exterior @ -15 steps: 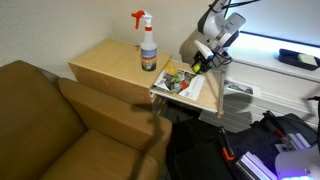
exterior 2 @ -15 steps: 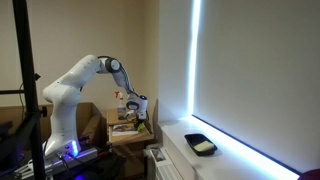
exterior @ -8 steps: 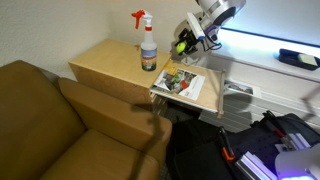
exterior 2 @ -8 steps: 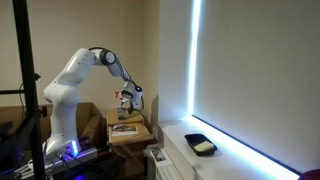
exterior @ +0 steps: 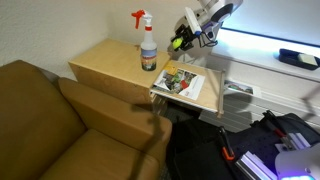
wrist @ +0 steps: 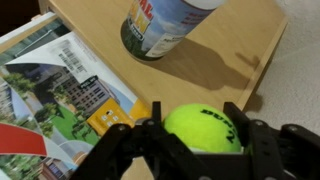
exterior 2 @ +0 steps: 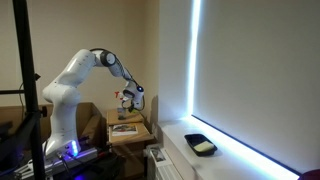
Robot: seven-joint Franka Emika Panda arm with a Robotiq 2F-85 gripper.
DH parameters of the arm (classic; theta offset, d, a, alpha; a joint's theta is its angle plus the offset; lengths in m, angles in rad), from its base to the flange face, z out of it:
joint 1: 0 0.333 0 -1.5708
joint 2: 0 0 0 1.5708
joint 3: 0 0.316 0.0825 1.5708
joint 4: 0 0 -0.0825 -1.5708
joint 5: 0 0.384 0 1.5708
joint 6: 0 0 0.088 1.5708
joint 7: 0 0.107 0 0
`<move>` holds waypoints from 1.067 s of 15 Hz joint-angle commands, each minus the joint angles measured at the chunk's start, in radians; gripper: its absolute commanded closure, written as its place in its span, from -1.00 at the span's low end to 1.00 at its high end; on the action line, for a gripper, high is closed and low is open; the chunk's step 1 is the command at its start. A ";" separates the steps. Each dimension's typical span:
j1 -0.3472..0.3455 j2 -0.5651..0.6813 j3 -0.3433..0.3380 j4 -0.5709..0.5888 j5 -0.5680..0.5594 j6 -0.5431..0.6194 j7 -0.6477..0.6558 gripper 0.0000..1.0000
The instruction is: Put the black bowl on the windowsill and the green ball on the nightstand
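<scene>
The pincer [wrist: 201, 138] is clamped on the green ball [wrist: 204, 124] — a fuzzy, felt-covered sphere, yellow-green, with dark lettering across its top. Its black fingers [wrist: 143, 133] press in from either side. In an exterior view the ball [exterior: 178, 42] hangs in the grip above the far edge of the nightstand [exterior: 105, 62], near the spray bottle [exterior: 147, 45] and clear of the wood.

The nightstand's surface [wrist: 215, 55] is pale, smooth wood with a faint grain. The wrist view shows the bottle's round base [wrist: 160, 25] standing on the wood, wrapped in a printed label. In an exterior view the bottle is clear plastic with a red trigger head. A glossy magazine [wrist: 55, 95] lies flat beside the bottle, its cover busy with greens, reds and a yellow block. In an exterior view it [exterior: 183, 82] lies short of the nightstand's edge on the window side.

The black bowl [exterior: 300, 58] sits on the white windowsill [exterior: 262, 58], well apart from the ball. It is shallow and oblong, with rounded corners. In an exterior view its inside [exterior 2: 201, 145] shows pale — whether that is contents or glare from the window I cannot tell.

A brown sofa [exterior: 50, 110] with a smooth, leather-like skin stands against the nightstand.
</scene>
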 commanded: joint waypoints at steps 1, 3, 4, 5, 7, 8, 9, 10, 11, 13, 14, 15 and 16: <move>-0.014 0.168 -0.005 0.254 0.037 -0.143 0.098 0.24; -0.009 0.254 -0.010 0.372 0.038 -0.185 0.169 0.24; -0.010 0.296 -0.010 0.421 0.033 -0.216 0.207 0.24; -0.007 0.331 -0.009 0.453 0.025 -0.240 0.235 0.24; -0.007 0.383 -0.004 0.503 0.024 -0.284 0.278 0.24; 0.004 0.319 -0.018 0.424 0.022 -0.242 0.238 -0.26; 0.004 0.349 -0.016 0.450 0.021 -0.256 0.251 -0.26; 0.003 0.369 -0.015 0.468 0.020 -0.260 0.256 -0.26; 0.003 0.380 -0.014 0.479 0.020 -0.262 0.259 -0.26; -0.004 0.396 -0.010 0.486 0.023 -0.277 0.265 0.24; -0.007 0.422 0.000 0.507 0.030 -0.292 0.266 0.24; -0.003 0.440 0.004 0.521 0.032 -0.294 0.263 0.24; 0.002 0.462 0.008 0.539 0.032 -0.304 0.274 0.24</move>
